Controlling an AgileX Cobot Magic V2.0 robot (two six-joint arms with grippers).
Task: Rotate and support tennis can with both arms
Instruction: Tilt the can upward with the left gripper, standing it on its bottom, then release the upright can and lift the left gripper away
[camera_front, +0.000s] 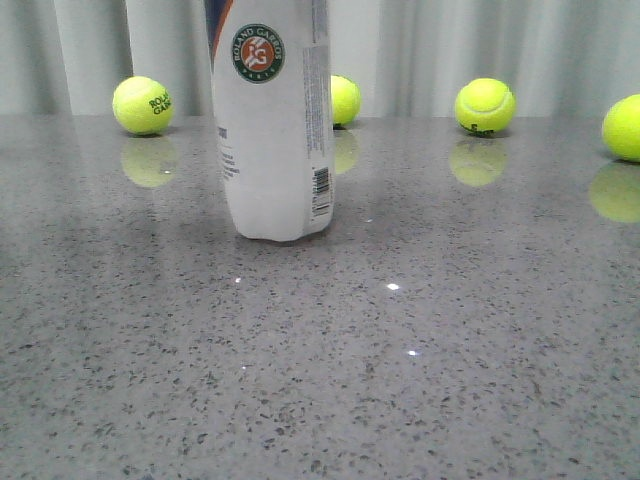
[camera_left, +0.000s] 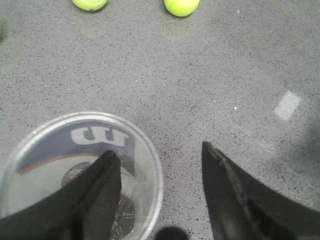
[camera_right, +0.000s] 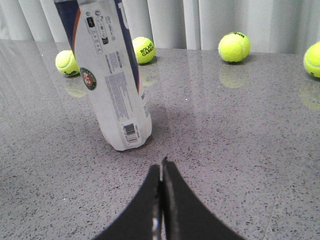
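The tennis can (camera_front: 272, 120) stands upright on the speckled grey table (camera_front: 450, 350), its white plastic body carrying a round green-and-orange badge and a barcode near the base; its top runs out of the front view. Only the left wrist view looks down on that top — a clear round lid with a silvery rim, the navy band with its white "W" and an orange stripe showing through it. There the left gripper (camera_left: 160, 172) hangs above the can (camera_left: 75, 170) with its black, angular fingers (camera_left: 100, 195) partly open, one over the lid and the other over bare table beside the can; whether the nearer finger touches the rim cannot be told. The right wrist view also shows the can (camera_right: 112, 75) from the side, leaning slightly in that picture, with fine print along its wall. The right gripper (camera_right: 161, 167) is held well above the table, apart from the can, its two tapered black fingers pressed together with nothing between them. Fuzzy yellow-green tennis balls (camera_front: 143, 105) lie behind the can — their reflections show in the glossy tabletop — before pale pleated curtains (camera_front: 500, 50).
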